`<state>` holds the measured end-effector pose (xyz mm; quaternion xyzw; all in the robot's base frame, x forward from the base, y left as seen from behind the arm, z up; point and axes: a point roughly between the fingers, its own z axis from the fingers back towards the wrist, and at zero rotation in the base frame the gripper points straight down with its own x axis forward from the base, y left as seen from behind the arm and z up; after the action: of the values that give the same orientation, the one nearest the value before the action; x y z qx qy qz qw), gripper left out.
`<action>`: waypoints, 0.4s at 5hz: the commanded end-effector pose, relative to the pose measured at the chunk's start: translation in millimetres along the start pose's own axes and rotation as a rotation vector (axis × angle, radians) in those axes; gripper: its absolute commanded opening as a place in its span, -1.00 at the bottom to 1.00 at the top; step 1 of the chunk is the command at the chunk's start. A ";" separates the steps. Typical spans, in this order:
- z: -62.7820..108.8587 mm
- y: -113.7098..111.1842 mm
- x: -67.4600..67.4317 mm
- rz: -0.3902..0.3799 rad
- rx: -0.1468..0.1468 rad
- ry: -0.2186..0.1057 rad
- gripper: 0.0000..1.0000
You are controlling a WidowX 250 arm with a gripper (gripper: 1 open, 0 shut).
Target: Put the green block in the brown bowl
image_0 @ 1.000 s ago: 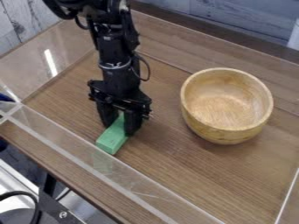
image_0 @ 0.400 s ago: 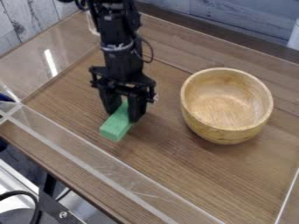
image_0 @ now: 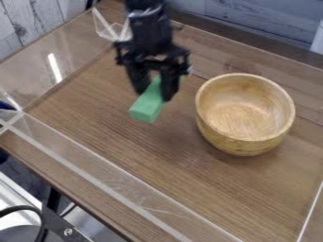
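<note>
The gripper (image_0: pixel 155 87) grasps the green block (image_0: pixel 147 102), lifted clear of the desk (image_0: pixel 89 123) (pickup done); left: carry it over the bowl (image_0: pixel 245 113) and drop.

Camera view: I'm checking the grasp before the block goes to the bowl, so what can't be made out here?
- Where the gripper meets the green block: the jaws cover the block's upper end, so the contact is hidden.
- The arm above the gripper: cut off by the top edge.
- The brown bowl: its far outer wall is hidden behind its own rim.
- By exactly how much the block has cleared the table: one view only, cannot tell.
</note>
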<state>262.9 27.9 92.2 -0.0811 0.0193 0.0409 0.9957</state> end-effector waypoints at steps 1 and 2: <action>19.0 -32.0 25.2 -0.030 -0.014 -0.060 -1.00; 11.2 -64.7 33.4 -0.077 -0.020 -0.053 -1.00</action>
<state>291.4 -31.0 95.5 -0.0892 0.0224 0.0059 0.9957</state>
